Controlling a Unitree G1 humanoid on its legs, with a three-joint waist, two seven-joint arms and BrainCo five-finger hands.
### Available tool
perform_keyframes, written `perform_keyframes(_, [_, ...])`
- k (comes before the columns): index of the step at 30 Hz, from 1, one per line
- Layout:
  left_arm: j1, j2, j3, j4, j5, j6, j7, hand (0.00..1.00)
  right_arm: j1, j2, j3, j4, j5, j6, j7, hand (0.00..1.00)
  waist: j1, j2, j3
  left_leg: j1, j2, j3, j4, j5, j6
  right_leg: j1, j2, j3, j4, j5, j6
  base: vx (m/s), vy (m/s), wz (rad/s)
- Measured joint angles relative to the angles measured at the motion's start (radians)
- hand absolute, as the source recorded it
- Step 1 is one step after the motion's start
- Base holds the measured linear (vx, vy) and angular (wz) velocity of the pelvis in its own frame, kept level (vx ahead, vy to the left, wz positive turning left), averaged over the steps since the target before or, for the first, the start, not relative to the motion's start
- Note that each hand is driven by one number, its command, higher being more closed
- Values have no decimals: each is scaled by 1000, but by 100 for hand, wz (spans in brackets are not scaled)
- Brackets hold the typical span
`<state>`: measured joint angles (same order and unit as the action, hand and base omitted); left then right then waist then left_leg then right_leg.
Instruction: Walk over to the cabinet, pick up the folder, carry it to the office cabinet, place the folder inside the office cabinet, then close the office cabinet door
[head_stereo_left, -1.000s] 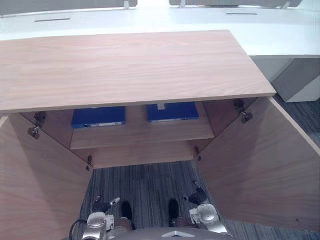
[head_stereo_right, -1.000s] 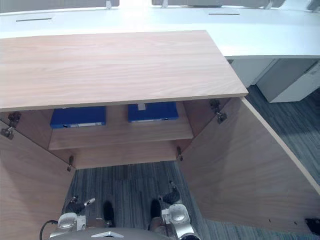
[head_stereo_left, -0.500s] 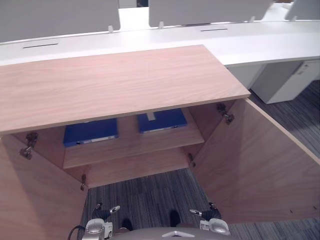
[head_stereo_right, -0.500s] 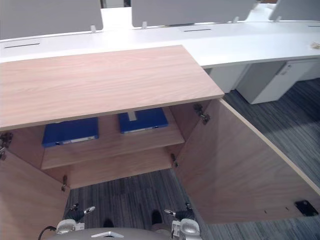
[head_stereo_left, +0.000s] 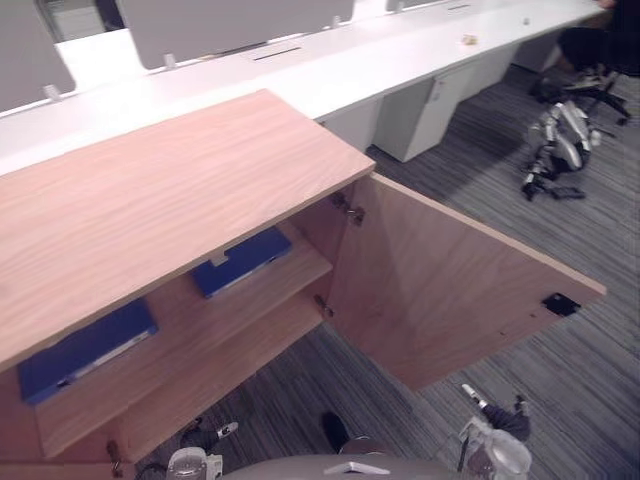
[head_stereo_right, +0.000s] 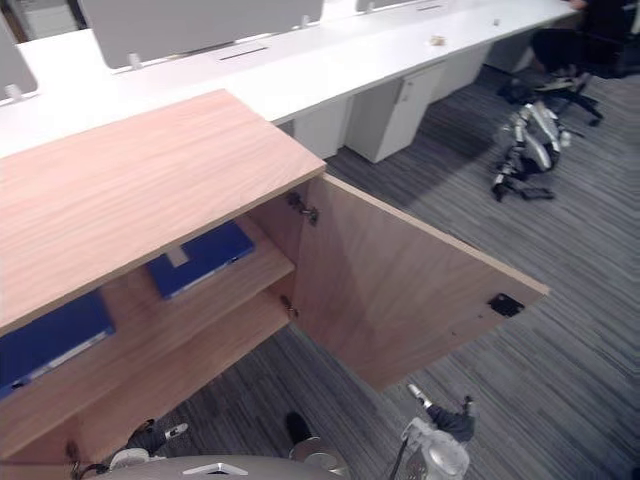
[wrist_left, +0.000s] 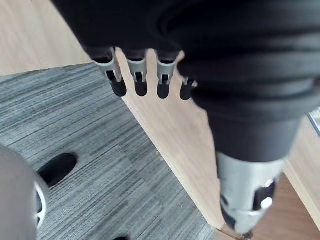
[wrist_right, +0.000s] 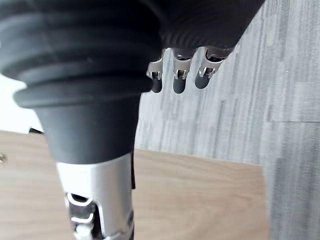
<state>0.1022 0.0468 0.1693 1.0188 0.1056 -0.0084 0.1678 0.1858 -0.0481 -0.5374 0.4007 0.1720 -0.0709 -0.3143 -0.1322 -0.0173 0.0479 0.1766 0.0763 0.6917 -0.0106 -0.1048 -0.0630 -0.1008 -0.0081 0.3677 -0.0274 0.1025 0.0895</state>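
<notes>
Left eye view: two blue folders (head_stereo_left: 243, 262) flat on cabinet shelf (head_stereo_left: 180, 330), door (head_stereo_left: 440, 290) open; left hand (wrist_left: 136, 80), right hand (wrist_right: 180, 77) slack-fingered, empty.

Office: white desks (head_stereo_left: 330, 75), grey carpet (head_stereo_left: 480, 170).

The humanoid's left hand (wrist_left: 150, 50) and right hand (wrist_right: 195, 25), seen from the wrist cameras, are sheathed in matte black rubber covers (wrist_right: 75, 55) whose stacked, rounded ribs swell over the wrist and the back of the hand. A row of short silver fingers (wrist_left: 140, 75), each with a small dark slot and a rounded black tip, emerges from under the cover. The thumb (wrist_left: 245, 200) is a brushed-silver cylinder with cut-out openings.
</notes>
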Motion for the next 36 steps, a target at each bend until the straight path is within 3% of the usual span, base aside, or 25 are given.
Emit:
perform_keyframes(6, [-13,-43,26,-30,18,-12,-2,0,-90,-67,-80,-117,0,-32,-30,0,-35,43,22,0,2,50,8,-17,2,-28,12,33,17,2,3,44,-57,-33])
perform_keyframes(16, [3,-65,-46,-55,18,-39,-30,0,-220,-357,-44,-107,16,-38,-12,0,-54,107,61,-21,-9,72,16,-24,-3,-59,12,57,11,6,17,-31,-82,-8])
perform_keyframes(24, [31,-33,-113,-46,56,-56,-30,0,-241,-450,80,-22,-23,-43,52,0,-63,109,65,-43,0,16,56,-39,2,-39,-11,-4,-25,3,4,-26,-84,16])
perform_keyframes(28, [39,-2,-133,-46,57,-56,-29,0,-281,-469,148,29,-24,-43,53,0,-61,114,63,-59,-3,-63,65,-45,11,-31,-21,-31,-42,23,15,4,-64,15])
perform_keyframes(36, [39,13,-152,-50,64,-57,-29,0,-326,-498,196,95,-61,-41,51,0,-63,124,74,-71,-1,-113,76,-48,15,-15,-28,-77,-49,26,14,-35,-55,14])
